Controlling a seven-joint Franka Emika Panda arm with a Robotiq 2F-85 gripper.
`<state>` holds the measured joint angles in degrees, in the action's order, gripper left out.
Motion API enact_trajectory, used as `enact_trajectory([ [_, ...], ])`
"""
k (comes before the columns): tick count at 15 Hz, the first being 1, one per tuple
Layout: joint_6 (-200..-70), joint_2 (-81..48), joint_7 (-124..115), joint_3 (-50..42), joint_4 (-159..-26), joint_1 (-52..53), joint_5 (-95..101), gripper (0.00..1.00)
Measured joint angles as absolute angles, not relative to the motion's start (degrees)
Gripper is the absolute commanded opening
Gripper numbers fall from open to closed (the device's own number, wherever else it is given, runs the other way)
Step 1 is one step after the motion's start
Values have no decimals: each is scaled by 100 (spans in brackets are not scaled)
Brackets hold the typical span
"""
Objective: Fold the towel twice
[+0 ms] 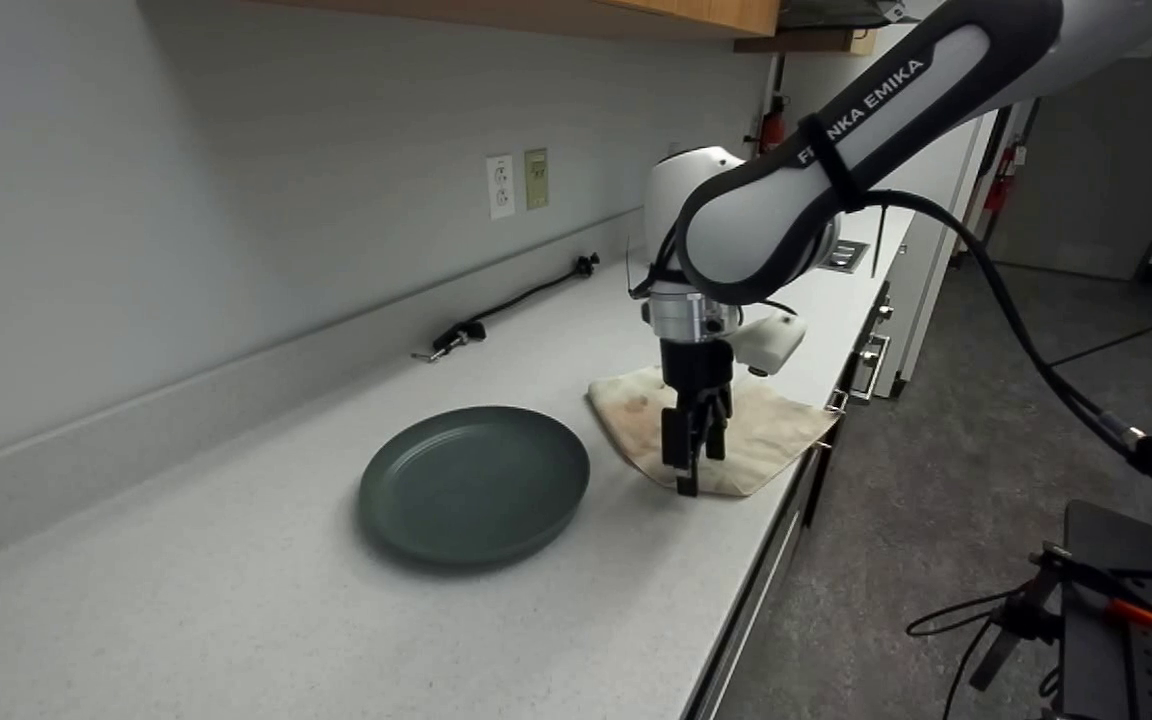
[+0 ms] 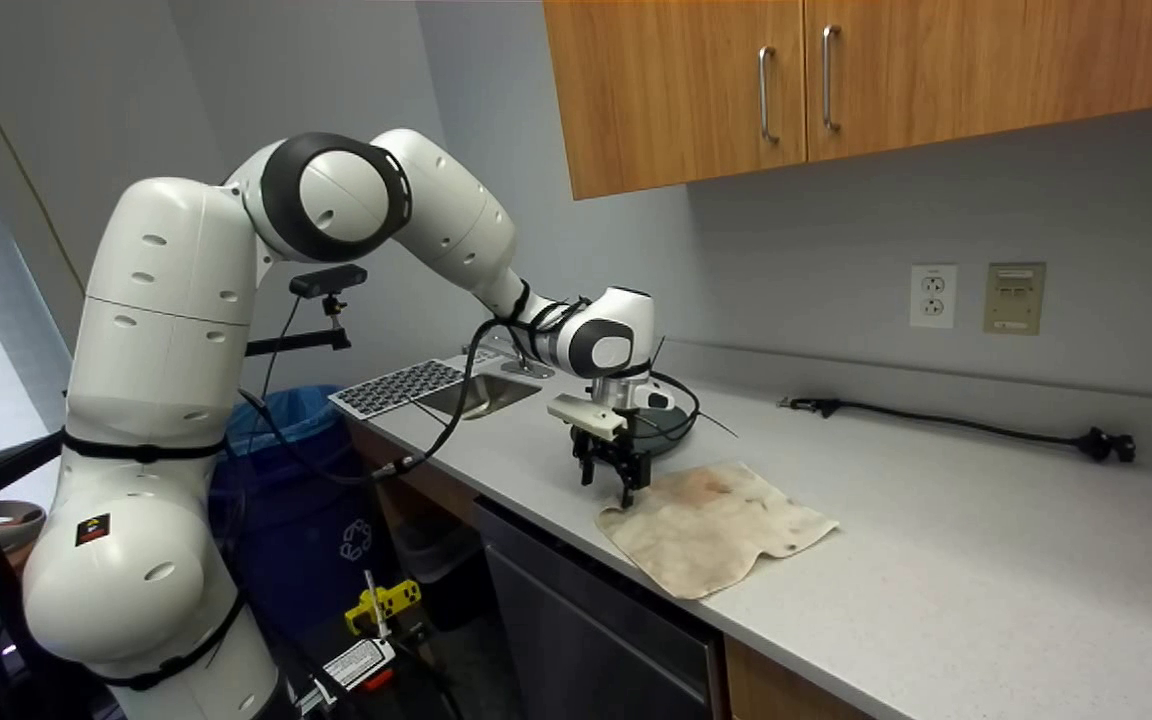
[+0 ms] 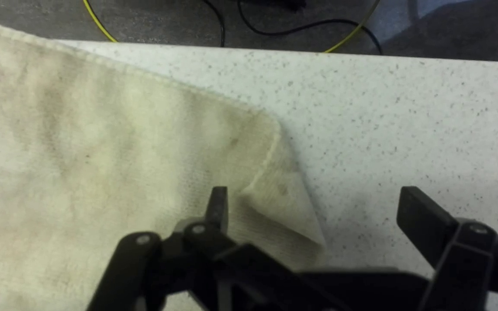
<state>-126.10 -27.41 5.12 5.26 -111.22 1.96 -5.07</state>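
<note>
Gripper point(image 3: 314, 194) spread wide, fingers point(image 3: 426, 226) well apart! One stands over the towel point(image 3: 102, 172), the other over bare counter point(image 3: 404, 112), and between them a towel corner curls over itself; whether the tips touch down, I can't tell. The towel lies stained across the counter, reaching its front edge in both exterior views. Up the arm point(image 1: 771, 225) now, and there's lettering: FRANKA EMIKA, a black strap point(image 1: 830, 163) cutting across the first word. In an exterior view, a recycling mark shows on the blue bin point(image 2: 286, 530), with a white label point(image 2: 358, 662) near it, print too small to read. Only the wrist view gives us that curled corner up close, plus a yellow cord point(image 3: 96, 20) on the floor. The plate point(image 1: 476, 480) sits whole in an exterior view, just beside the towel; in an exterior view the wrist camera point(image 2: 586, 414) and gripper block part of it. A sink point(image 2: 511, 393) turns up there too. Along the wall, in both exterior views, runs a black cable point(image 2: 956, 418), an outlet point(image 2: 933, 296) above it, wooden cabinets point(image 2: 676, 100) overhead.
</note>
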Motion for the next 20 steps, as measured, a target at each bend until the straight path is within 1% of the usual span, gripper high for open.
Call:
enact_trajectory([
  [7,-12605,-3110,394,516,-10852,195,-507,100],
  [20,-12604,-3154,-212,520,-10733,226,-507,100],
])
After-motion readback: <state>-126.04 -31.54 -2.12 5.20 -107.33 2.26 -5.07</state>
